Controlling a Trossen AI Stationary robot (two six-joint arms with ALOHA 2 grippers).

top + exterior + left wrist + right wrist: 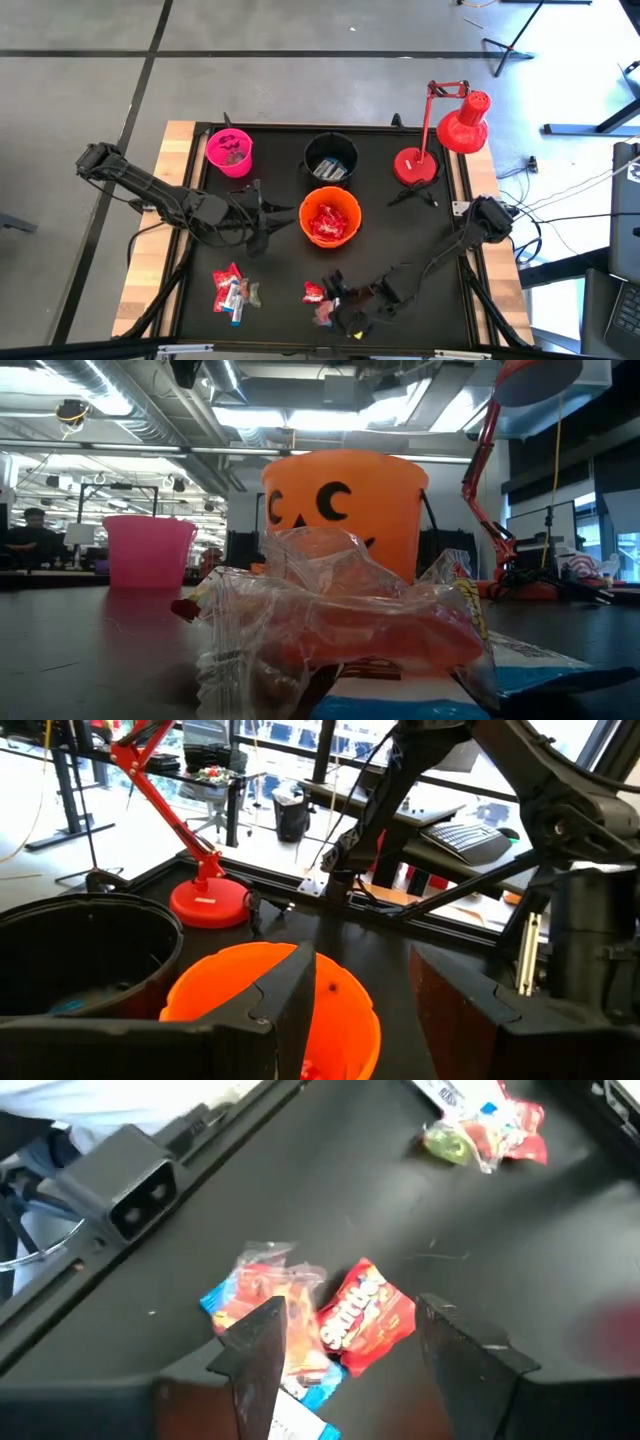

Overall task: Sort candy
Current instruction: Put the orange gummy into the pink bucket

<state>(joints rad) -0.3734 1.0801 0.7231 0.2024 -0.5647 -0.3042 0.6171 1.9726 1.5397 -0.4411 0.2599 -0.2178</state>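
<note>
Two small heaps of candy lie on the black table. One heap [232, 290] is near the front left. The other heap [316, 294] lies in front of the orange bucket [330, 215] and fills the low view [340, 610]. My right gripper [338, 302] is open just over this heap. In its wrist view the gripper [360, 1355] has a finger on either side of a red packet [370, 1315], with a blue-and-white bar [225, 1298] beside it. My left gripper [268, 215] is open and empty [365, 1010], at the orange bucket's [270, 1000] left side.
A pink bucket [230, 152] and a black bucket [330, 158] stand at the far edge, with sweets inside. The orange bucket holds red packets. A red desk lamp [440, 140] stands at the far right. A camera block [135, 1180] sits at the near edge.
</note>
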